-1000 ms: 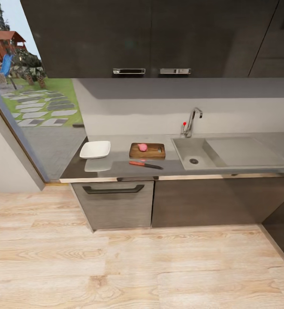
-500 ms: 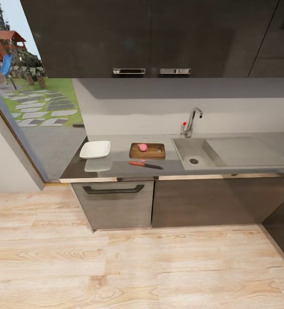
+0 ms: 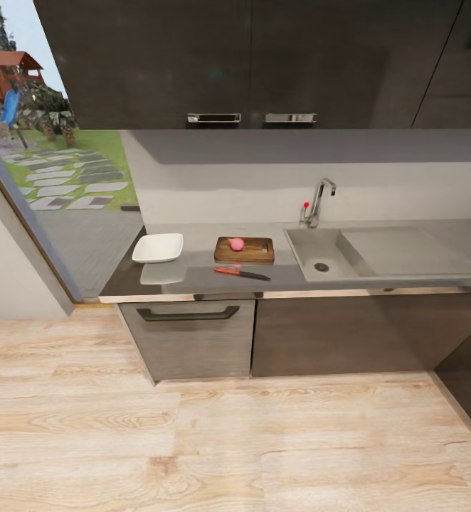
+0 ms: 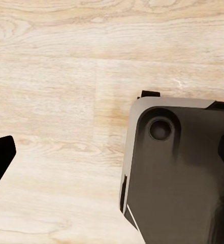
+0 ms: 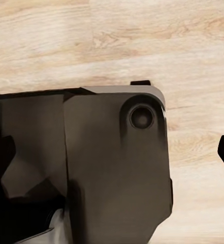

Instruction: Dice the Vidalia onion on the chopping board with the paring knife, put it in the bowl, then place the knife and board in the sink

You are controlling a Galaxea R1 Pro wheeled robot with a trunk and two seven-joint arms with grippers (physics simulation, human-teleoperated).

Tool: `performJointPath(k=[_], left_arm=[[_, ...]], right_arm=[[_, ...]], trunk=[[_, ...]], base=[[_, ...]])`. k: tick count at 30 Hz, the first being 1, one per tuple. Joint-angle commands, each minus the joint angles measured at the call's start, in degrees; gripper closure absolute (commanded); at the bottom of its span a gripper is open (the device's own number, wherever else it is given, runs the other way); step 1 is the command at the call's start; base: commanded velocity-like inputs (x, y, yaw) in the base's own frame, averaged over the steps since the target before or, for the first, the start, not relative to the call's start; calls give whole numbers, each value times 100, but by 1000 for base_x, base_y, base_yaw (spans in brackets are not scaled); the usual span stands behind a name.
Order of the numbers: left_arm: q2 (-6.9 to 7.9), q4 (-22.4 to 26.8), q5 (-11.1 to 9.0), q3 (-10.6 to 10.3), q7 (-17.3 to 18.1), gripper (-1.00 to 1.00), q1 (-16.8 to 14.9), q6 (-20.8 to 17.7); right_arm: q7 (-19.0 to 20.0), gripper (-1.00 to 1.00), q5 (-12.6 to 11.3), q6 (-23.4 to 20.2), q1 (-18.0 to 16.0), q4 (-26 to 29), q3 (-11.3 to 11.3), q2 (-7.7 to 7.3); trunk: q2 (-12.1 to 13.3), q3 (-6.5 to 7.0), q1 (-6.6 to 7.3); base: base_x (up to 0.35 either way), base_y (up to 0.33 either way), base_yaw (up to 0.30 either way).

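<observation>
The pink Vidalia onion (image 3: pixel 237 244) rests on the dark-brown chopping board (image 3: pixel 253 252) in the middle of the grey countertop (image 3: pixel 200 276). Just in front of the board lies the paring knife (image 3: pixel 241 272), orange-red handle to the left, dark blade to the right. Left of the board stands the white square bowl (image 3: pixel 157 247). The sink (image 3: pixel 319 254) with its chrome tap (image 3: pixel 319 199) is to the right of the board, its basin bare. My left gripper (image 4: pixel 112 162) and right gripper (image 5: pixel 112 157) both hang open over the wooden floor with nothing between the fingers, far from the counter.
Dark cabinets run under and above the counter, with a handled drawer front (image 3: pixel 188 313) below the bowl. A drainboard (image 3: pixel 406 250) lies right of the basin. A glass door (image 3: pixel 57 192) stands at left. Wooden floor (image 3: pixel 228 441) stretches between me and the counter. My dark base (image 4: pixel 178 173) shows below each wrist.
</observation>
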State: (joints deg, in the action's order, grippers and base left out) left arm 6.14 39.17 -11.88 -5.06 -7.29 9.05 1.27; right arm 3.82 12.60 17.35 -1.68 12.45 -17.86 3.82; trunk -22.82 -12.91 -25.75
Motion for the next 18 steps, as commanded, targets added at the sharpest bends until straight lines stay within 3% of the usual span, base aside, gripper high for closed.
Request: performJointPath(k=[1,18], left_arm=[[10,6,-60,-48,-53,-100,1,13],[1,-47,-51,-48,-53,-100,1,13]], right_arm=[[31,-100,32,15,-3,-4,-47,1],[31,-100,32,14,-1,-14,-50,-3]], trunk=[[-10,-9,-3],[-10,-9,-3]], base=[[0,0,0],[0,0,0]])
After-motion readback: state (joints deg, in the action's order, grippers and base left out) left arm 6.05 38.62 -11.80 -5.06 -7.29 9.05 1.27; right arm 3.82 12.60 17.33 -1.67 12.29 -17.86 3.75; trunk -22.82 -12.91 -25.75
